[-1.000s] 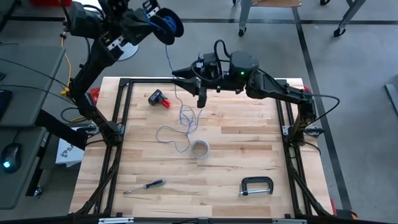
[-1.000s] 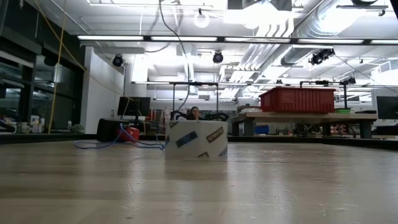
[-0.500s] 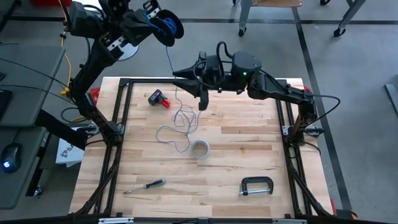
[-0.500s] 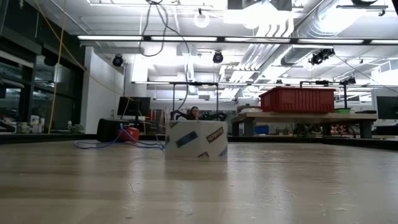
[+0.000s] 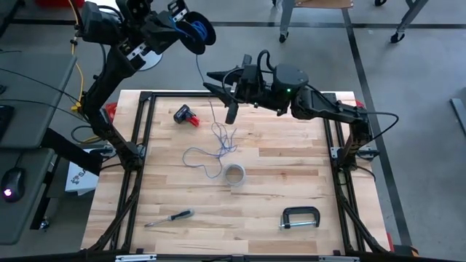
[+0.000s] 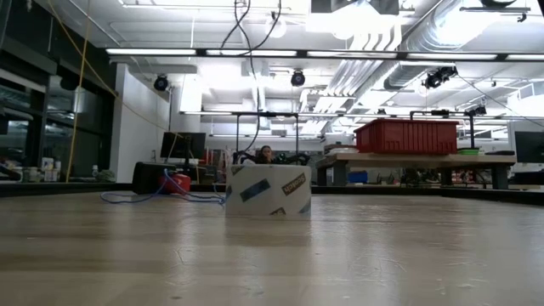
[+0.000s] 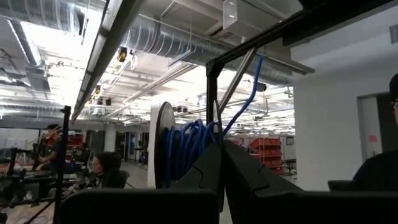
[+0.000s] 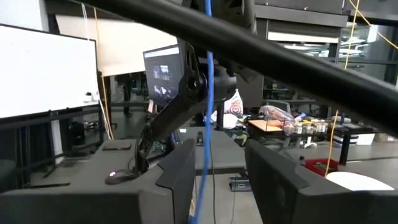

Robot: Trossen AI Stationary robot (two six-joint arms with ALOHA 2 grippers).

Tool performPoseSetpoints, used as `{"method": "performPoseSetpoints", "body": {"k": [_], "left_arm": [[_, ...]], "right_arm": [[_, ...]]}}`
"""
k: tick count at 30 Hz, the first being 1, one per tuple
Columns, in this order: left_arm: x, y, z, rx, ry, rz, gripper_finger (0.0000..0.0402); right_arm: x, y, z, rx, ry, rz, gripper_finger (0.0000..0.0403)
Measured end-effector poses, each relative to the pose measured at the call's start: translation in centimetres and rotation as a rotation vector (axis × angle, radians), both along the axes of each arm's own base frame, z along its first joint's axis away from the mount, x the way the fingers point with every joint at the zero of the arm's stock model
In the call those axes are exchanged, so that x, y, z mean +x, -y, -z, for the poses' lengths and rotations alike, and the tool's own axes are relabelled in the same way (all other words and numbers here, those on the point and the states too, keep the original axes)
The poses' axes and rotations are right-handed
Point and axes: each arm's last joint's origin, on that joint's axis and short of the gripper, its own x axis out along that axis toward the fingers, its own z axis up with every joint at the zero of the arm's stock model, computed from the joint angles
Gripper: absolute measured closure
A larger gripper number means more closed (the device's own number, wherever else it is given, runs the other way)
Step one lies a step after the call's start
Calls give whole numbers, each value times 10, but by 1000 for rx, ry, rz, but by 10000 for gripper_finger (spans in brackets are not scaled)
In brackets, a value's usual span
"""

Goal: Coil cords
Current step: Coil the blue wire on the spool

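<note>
— What is lying nearest on the worktop (image 5: 291, 175)?
— A clamp (image 5: 299, 217) and a screwdriver (image 5: 169, 217), then a tape roll (image 5: 233, 175).

— And the blue cord (image 5: 212, 145)?
— Its loose loops are lying just beside the tape roll; a strand is rising to a blue coil (image 5: 194, 30).

— The grippers?
— The right gripper (image 5: 220, 84) is hovering over the far edge, jaws parted, the strand passing between them. The left gripper (image 5: 188, 29) is sitting beyond the worktop, jaws clenched on the coil.
</note>
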Motion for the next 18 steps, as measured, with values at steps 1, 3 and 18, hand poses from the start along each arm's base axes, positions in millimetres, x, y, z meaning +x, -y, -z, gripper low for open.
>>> {"method": "performPoseSetpoints", "body": {"k": [1,3,18], "left_arm": [[0,0,0,0,1,-2,401],[0,0,0,4,6,-7,401],[1,-1,0,6,10,-13,401]], "right_arm": [[1,0,0,8,1,-2,270],[1,0,1,24,3,-16,270],[8,0,7,54,-5,-25,357]]}}
